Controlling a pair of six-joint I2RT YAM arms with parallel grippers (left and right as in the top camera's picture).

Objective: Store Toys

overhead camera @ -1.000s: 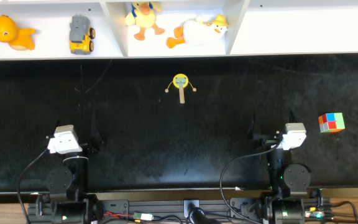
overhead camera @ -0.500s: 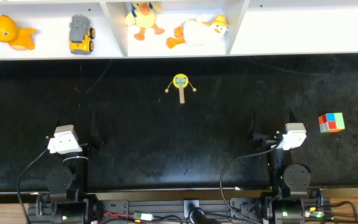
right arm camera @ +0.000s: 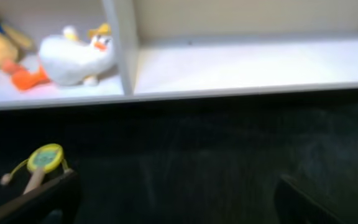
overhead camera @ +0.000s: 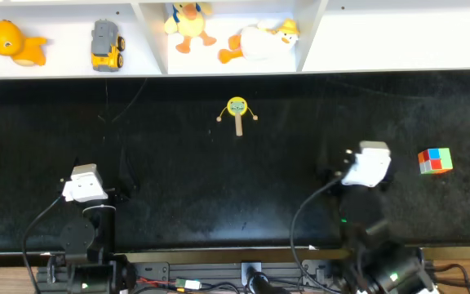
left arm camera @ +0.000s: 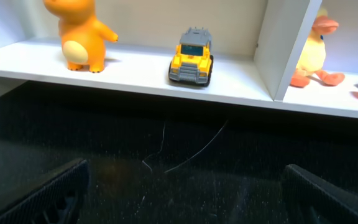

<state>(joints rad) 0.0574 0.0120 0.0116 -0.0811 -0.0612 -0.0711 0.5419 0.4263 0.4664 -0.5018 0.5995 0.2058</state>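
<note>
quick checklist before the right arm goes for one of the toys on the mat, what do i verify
1. Right gripper open and holding nothing: ok.
2. Left gripper open and holding nothing: ok.
3. Rattle and cube lie free on the mat, well apart from each other: ok.
4. Room for a toy in the shelf's right compartment: ok.
5. Right gripper lined up on a toy: not ok. It faces the shelf, and the rattle sits off to one side of it.
</note>
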